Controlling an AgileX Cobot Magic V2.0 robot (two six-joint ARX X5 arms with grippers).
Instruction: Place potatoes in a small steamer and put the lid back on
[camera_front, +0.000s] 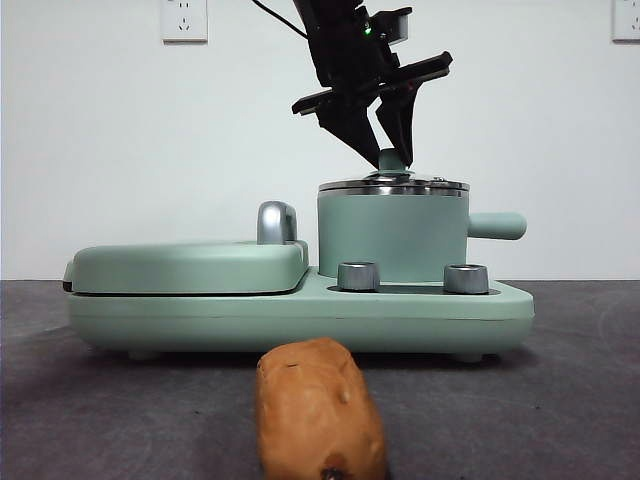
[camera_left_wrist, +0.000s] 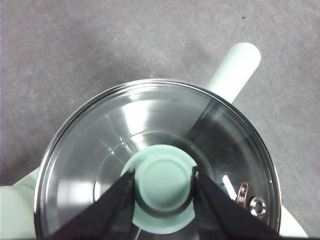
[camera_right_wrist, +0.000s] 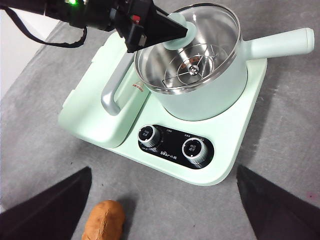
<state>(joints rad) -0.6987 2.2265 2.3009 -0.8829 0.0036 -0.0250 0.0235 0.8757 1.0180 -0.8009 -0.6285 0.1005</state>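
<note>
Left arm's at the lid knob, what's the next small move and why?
Probably lift the lid straight up. The left gripper has its fingers against both sides of the knob, the lid sits on the steamer, and the potato lies on the table outside it.

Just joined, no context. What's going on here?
The left gripper has its jaws on either side of the lid's knob, touching it, with the lid seated on the steamer. The potato lies on the table in front of the cooker, not yet loaded. The right gripper waits open above it.
</note>
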